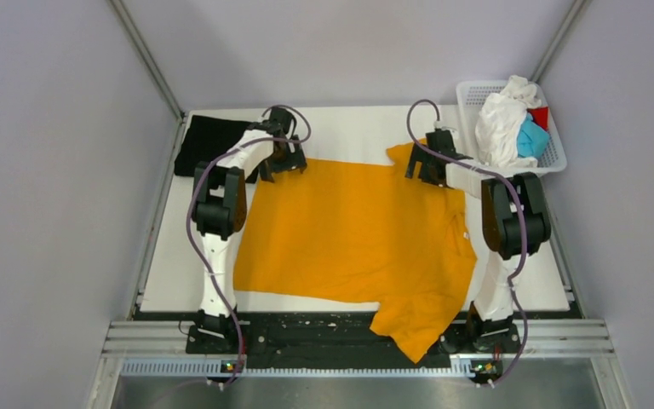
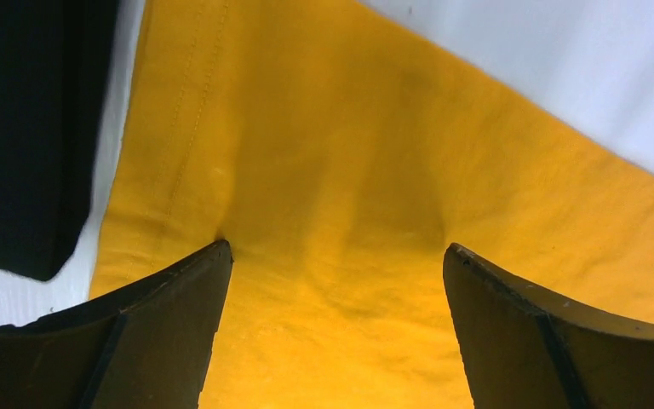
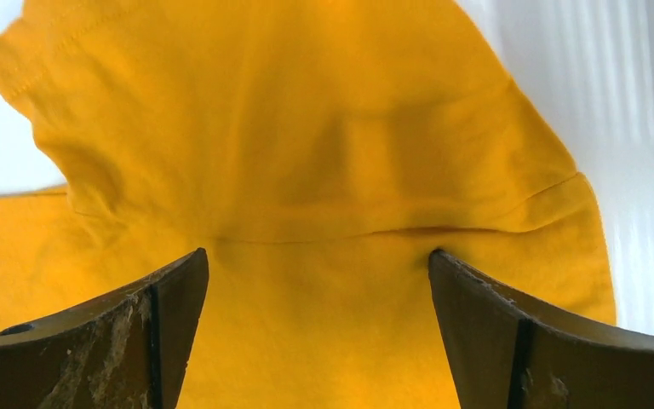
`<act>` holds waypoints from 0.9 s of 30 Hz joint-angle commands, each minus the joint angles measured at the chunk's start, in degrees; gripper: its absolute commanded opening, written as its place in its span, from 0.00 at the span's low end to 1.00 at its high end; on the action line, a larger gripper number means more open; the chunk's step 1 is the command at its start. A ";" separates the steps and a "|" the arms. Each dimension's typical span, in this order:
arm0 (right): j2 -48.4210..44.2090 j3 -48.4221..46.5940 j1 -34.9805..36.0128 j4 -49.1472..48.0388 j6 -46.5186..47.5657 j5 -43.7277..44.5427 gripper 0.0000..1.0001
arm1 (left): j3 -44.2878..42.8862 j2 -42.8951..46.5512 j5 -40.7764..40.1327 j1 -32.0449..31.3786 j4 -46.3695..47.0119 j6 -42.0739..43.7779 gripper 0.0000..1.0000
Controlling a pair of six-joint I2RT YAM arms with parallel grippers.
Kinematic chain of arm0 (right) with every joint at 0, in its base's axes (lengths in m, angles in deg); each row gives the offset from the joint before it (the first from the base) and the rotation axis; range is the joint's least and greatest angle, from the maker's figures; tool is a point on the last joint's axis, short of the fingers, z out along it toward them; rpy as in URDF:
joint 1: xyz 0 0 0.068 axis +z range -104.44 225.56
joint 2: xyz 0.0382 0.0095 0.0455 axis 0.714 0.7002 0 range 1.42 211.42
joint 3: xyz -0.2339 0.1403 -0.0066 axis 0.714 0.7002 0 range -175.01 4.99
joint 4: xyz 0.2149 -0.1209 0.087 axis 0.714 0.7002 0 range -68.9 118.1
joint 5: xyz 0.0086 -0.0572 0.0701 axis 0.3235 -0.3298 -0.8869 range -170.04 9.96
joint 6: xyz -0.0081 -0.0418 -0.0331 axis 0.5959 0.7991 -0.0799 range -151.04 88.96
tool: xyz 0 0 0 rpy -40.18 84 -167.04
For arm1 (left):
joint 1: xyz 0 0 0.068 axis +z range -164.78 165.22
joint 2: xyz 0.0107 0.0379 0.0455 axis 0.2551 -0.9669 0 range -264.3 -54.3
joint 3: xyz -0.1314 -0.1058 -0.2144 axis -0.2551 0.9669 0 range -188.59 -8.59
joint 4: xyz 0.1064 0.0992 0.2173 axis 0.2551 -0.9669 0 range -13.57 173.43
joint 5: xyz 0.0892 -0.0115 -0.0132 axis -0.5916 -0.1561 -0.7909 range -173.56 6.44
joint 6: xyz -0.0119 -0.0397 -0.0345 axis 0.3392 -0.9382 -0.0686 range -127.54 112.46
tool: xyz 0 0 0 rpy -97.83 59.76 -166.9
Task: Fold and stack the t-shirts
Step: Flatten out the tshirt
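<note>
The orange-yellow t-shirt (image 1: 358,230) lies spread on the white table, one sleeve hanging over the near edge. My left gripper (image 1: 285,158) is open, fingertips pressed on its far left corner (image 2: 332,213). My right gripper (image 1: 426,166) is open, fingertips pressed on cloth by the far right sleeve (image 3: 306,153). The black t-shirt (image 1: 209,143) lies folded at the far left and shows in the left wrist view (image 2: 25,128). White (image 1: 501,123), light blue (image 1: 528,136) and red (image 1: 540,116) t-shirts are heaped in the basket.
The white mesh basket (image 1: 475,92) stands at the far right corner, just beyond my right gripper. Grey walls enclose the table on three sides. A black and metal rail (image 1: 324,336) runs along the near edge by the arm bases.
</note>
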 commanded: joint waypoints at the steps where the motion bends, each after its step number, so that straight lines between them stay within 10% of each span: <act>1: 6.96 -7.86 -0.15 0.13 -0.34 -1.24 0.99 | -5.90 -6.09 -0.05 3.44 -5.41 -1.66 0.99; 13: 22.08 -31.02 -2.68 7.28 0.24 0.01 0.99 | -28.75 -21.03 13.88 7.99 -5.09 -1.83 0.99; 27: 21.07 -43.01 -2.43 11.97 7.25 -2.21 0.99 | -29.89 -11.95 17.56 8.46 0.26 0.19 0.99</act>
